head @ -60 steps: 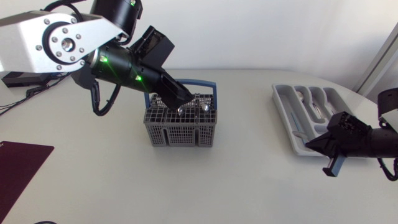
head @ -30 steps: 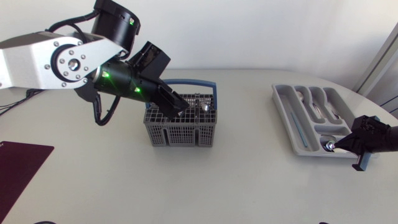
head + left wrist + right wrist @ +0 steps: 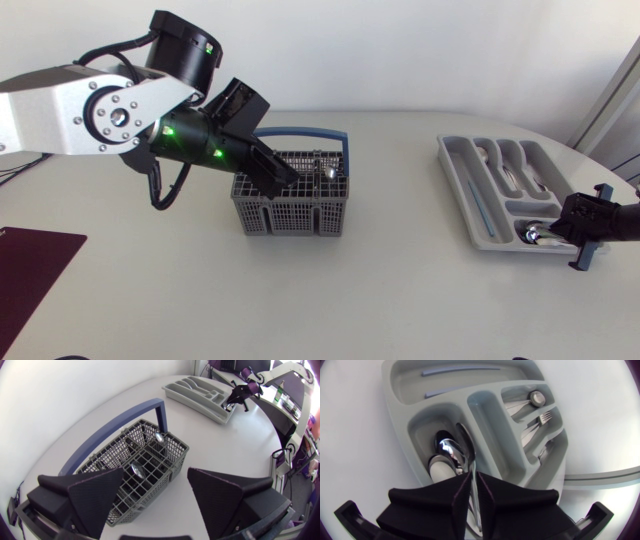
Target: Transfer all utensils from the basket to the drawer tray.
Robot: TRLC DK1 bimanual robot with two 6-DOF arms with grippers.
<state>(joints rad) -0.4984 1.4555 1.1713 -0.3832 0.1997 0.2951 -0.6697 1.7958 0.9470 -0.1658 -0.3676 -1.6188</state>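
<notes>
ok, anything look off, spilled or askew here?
Nothing stands out. The basket sits upright and the tray lies flat, with no utensils loose outside them. The right gripper holds a spoon, bowl down in a tray compartment; the left gripper hangs open above the basket.

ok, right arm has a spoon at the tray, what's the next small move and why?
Probably open the right gripper and let go. It is shut on the spoon by its handle, and the bowl is already down inside the end compartment of the drawer tray, so a release should leave it there.
</notes>
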